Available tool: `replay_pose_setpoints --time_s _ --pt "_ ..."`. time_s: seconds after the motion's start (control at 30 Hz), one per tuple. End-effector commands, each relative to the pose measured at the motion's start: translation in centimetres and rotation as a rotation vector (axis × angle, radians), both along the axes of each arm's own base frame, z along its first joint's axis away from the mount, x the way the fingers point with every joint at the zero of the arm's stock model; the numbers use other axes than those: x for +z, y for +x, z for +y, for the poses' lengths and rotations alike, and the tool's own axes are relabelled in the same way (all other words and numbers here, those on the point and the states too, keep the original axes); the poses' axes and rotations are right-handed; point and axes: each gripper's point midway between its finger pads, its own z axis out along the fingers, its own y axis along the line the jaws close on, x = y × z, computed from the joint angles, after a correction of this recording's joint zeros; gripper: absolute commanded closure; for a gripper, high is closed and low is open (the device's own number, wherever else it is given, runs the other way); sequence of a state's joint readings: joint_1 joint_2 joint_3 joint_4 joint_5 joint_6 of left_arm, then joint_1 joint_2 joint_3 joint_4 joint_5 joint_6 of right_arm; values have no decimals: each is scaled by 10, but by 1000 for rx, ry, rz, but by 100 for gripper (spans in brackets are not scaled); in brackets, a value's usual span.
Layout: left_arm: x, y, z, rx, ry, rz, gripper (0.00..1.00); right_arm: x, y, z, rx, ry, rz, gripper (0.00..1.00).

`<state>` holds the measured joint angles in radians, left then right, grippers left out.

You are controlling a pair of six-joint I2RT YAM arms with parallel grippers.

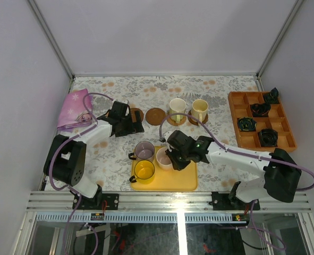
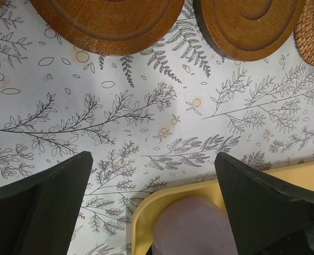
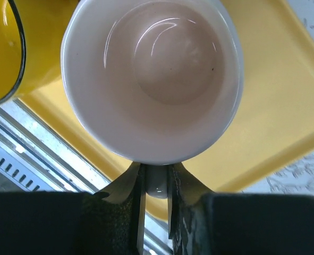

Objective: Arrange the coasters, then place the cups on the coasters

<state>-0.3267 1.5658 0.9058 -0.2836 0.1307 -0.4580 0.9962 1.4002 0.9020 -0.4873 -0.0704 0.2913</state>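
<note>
Pink cup point(image 3: 151, 79): is being lifted, just above the yellow tray point(image 1: 172, 181) at the near middle of the worktop point(image 1: 215, 95), the right-hand one of three cups there. The right gripper point(image 3: 155, 183) is drawn in narrow on its handle. One finger sits on each side of the small loop, and both seem to touch it. The hold is on the handle alone, on one side of the cup and well off its centre.

Risks, as judged:
- A thin pinch on a rounded, glossy handle. On lifting, the cup may swing down about the fingers or slip free.
- The yellow cup point(image 1: 144, 171) is just beside it and the purple-grey cup point(image 1: 144, 151) is close on the left. A tilted or sideways pull could knock either.
- A low carry might catch the cup's base on the tray's raised edge.

Look: glazed, pale rim and outer wall, soft pink inside, empty. The handle is stubby. It probably handles as slick and light.

Outward: a bare coaster point(image 1: 155, 116) lies beyond the tray. A second coaster point(image 1: 137, 113) sits just left of it, partly under the left gripper point(image 1: 122, 119), which hangs wide open and holds nothing. Farther right, the white cup point(image 1: 177, 109) and the cream cup point(image 1: 199, 110) already sit on discs.
</note>
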Motion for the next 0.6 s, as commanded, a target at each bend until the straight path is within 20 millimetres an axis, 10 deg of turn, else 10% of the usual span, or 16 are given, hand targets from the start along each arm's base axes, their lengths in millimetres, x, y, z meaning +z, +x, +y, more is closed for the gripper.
replay_pose_setpoints --time_s 0.0,0.3,0.57 --pt "4 2 -2 5 -9 -22 0 64 25 10 -50 66 -176 100" --pt "10 4 1 16 0 -43 0 123 84 23 -260 64 -386 100" --pt "15 7 9 53 29 -70 0 154 159 73 -456 76 -533 100"
